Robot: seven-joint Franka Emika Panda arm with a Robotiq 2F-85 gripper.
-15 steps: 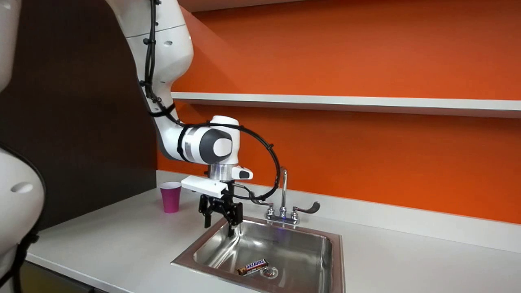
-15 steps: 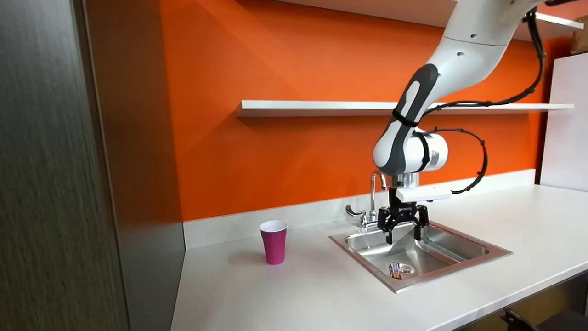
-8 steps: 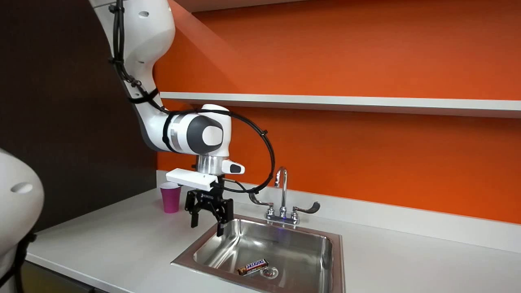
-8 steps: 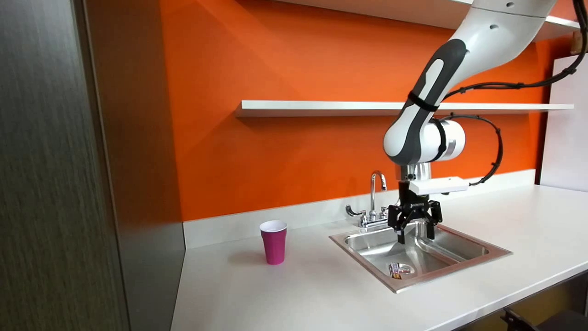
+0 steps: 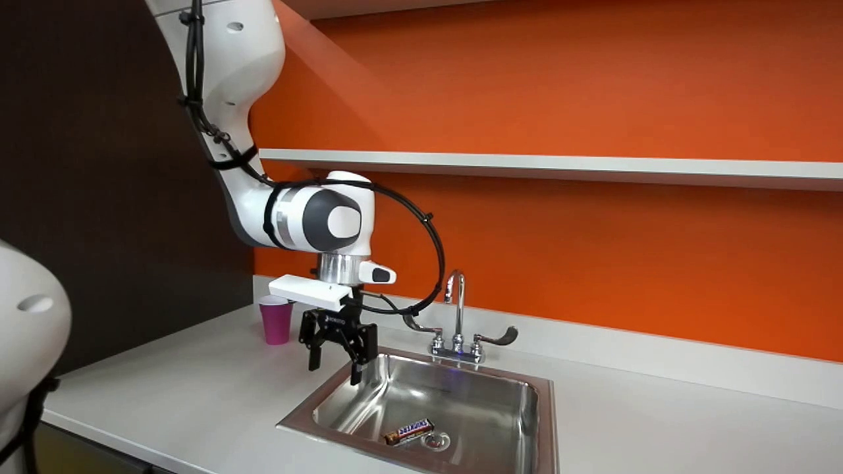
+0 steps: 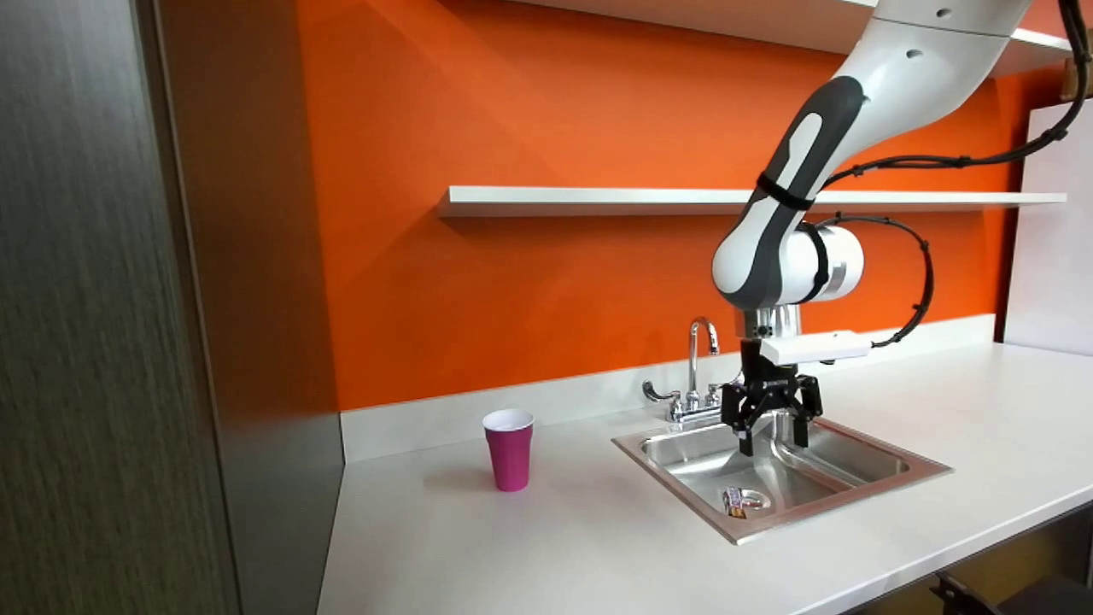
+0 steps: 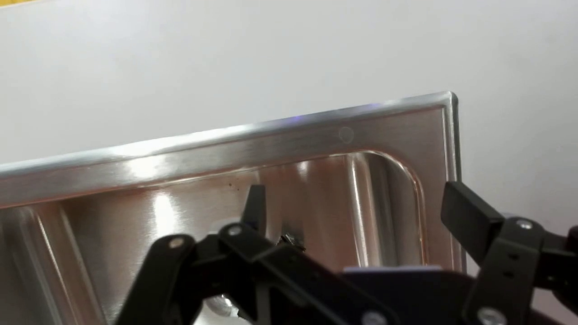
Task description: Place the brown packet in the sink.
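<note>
The brown packet (image 5: 408, 432) lies flat on the floor of the steel sink (image 5: 545, 421), beside the drain. It also shows end-on in an exterior view (image 6: 734, 502), inside the sink rim (image 6: 918, 471). My gripper (image 5: 335, 367) is open and empty, with its fingers pointing down. It hangs above the sink's edge, apart from the packet; the same shows in an exterior view (image 6: 773, 438). In the wrist view the spread fingers (image 7: 355, 205) stand over the sink corner (image 7: 293, 131). Only a dark end of the packet (image 7: 289, 240) peeks out behind a finger there.
A pink cup (image 5: 276, 322) stands upright on the white counter, also seen in an exterior view (image 6: 510, 457). The chrome faucet (image 5: 459, 316) rises behind the sink. A white shelf (image 5: 560, 163) runs along the orange wall above.
The open gripper has moved away from the faucet side and slightly up, leftward in an exterior view, then stays nearly still, sinking very slightly. The packet and cup have not moved.
</note>
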